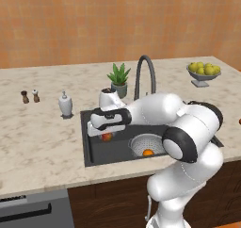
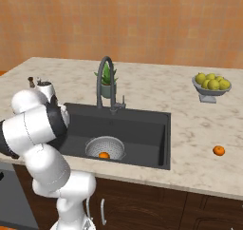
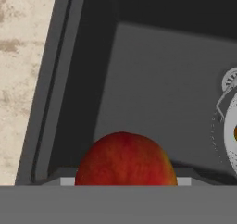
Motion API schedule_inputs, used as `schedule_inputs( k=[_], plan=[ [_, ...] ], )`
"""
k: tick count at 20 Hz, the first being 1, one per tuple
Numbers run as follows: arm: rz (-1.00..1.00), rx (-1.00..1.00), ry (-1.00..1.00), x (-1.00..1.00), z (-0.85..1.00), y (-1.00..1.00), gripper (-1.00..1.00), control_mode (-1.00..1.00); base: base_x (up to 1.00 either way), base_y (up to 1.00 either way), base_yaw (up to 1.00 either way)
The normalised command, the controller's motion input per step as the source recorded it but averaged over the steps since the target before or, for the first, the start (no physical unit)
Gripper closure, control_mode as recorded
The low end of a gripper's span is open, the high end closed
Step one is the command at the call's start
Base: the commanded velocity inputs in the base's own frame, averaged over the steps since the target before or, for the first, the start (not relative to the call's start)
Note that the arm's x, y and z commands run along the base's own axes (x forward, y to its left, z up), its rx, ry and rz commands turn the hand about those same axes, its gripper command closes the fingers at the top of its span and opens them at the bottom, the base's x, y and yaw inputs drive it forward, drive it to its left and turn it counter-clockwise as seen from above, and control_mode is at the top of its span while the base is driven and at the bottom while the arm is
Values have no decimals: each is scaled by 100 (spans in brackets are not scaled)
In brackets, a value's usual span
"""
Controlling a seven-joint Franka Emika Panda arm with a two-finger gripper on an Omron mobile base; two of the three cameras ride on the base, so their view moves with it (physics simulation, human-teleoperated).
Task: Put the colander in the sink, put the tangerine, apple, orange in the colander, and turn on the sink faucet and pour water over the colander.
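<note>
Gripper [image 1: 107, 134] half-spread, clamped on apple [image 3: 125, 159], hanging over left end of sink [image 1: 101, 151]; colander [image 1: 147, 145] w/ one orange fruit [image 1: 148, 152] sits just beside.

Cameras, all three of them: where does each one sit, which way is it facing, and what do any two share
Left base view: behind the arm on its left, facing forward and down at the sink; the arm rises lower right, the gripper holds the apple.
Right base view: behind on the right, same sink, faucet; the arm shows lower left.
Hand view: on the hand, looking along the gripper into the sink; apple at the bottom.
Shared: both base views show the colander with an orange fruit inside.
</note>
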Motion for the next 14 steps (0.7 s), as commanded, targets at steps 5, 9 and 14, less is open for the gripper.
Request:
schedule_inputs(
  k=[5,9,14],
  plan=[
    [-6,-15,2,4,0,-59,100,-100,0,0,0],
    [-12,-23,0,30,-10,-21,100,-100,0,0,0],
    [-11,-18,2,24,-17,-34,100,-100,0,0,0]
  ],
)
